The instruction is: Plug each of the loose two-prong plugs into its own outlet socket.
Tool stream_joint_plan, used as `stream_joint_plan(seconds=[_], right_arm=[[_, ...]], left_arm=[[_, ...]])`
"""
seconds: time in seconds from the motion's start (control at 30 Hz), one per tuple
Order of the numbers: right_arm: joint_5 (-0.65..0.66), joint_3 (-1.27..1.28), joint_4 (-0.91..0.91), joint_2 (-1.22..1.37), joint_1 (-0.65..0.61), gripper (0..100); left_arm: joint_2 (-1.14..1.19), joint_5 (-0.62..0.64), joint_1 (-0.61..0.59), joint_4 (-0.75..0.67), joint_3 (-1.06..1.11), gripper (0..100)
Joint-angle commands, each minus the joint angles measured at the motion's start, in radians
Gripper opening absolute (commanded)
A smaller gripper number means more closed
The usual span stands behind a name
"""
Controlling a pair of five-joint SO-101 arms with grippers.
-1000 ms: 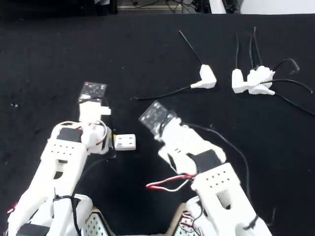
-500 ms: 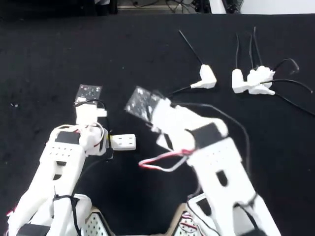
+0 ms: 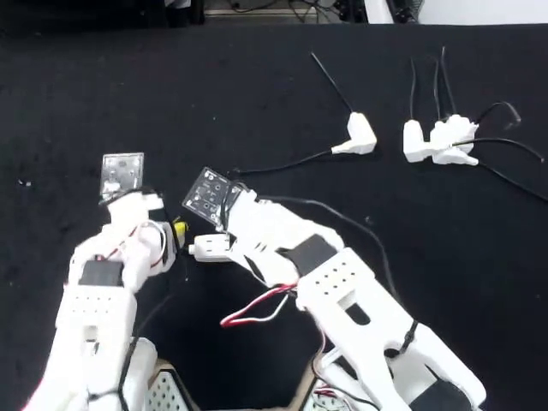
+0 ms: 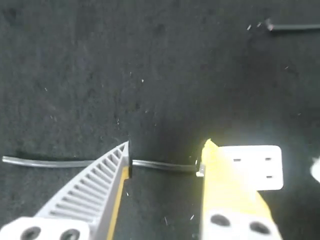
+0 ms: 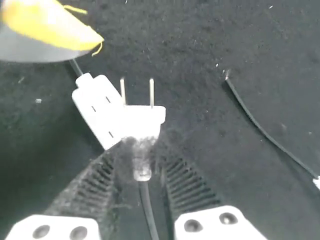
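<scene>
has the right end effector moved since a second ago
Yes: in the high view the right end effector swung left, away from the loose white angled plug, toward the white outlet socket.

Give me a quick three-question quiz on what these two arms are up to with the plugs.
1. True or false: the right gripper is shut on a two-prong plug.
2. What runs between the open fingers of the left gripper? A) a plug B) a thin cable C) a screwdriver
3. Are the held plug's prongs inside the outlet socket yet?

Key: 1 true. 2 B. 3 no, both prongs are bare, beside the socket.
</scene>
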Motion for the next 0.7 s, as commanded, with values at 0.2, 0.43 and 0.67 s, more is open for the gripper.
stream_joint_plan(seconds=[0.2,0.43,0.67], right_arm=[[-0.144,0.036,-0.138,0.002,-0.015,1.1],[-0.153,0.085,-0.215,0.002,-0.015,1.1],[-0.153,0.081,-0.232,0.079,-0.098,1.1]], left_arm=[[-0.502,0.012,-0.002,0.002,0.176,23],[-0.689,0.012,-0.002,0.103,0.194,23],[-0.81,0.011,0.042,0.138,0.236,23]])
